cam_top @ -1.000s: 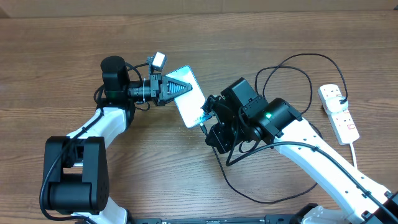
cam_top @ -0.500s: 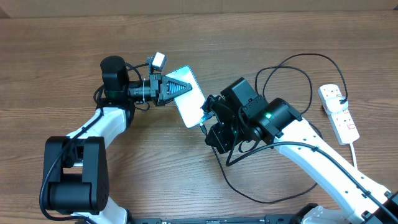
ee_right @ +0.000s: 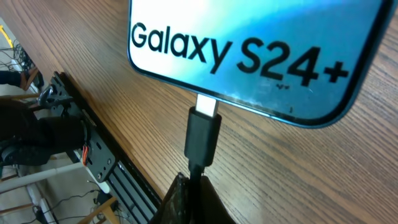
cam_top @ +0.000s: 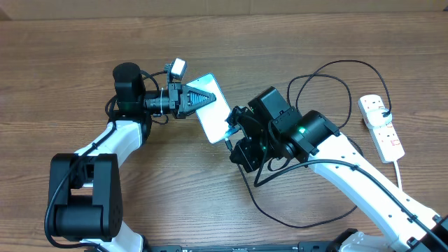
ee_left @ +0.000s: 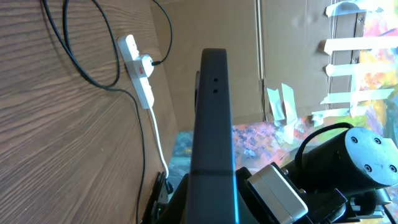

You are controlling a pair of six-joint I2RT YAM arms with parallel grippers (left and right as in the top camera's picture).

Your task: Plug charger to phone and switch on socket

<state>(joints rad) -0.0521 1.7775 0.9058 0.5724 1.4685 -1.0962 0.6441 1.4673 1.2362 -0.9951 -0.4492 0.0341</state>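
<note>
The phone (cam_top: 213, 109) is held tilted above the table, its light blue screen showing "Galaxy S24+" in the right wrist view (ee_right: 249, 50). My left gripper (cam_top: 194, 100) is shut on the phone's far end; the left wrist view shows the phone's dark edge (ee_left: 211, 124) between the fingers. My right gripper (cam_top: 236, 137) is shut on the charger just behind its black plug tip (ee_right: 202, 140), whose metal end touches the phone's bottom edge. The black cable (cam_top: 318, 77) loops right to the white socket (cam_top: 380, 126), also in the left wrist view (ee_left: 140, 70).
The black cable trails in loops across the table right of the phone and under my right arm (cam_top: 329, 150). The socket's white lead (cam_top: 401, 171) runs toward the front right edge. Cardboard and taped panels stand beyond the table (ee_left: 292, 56).
</note>
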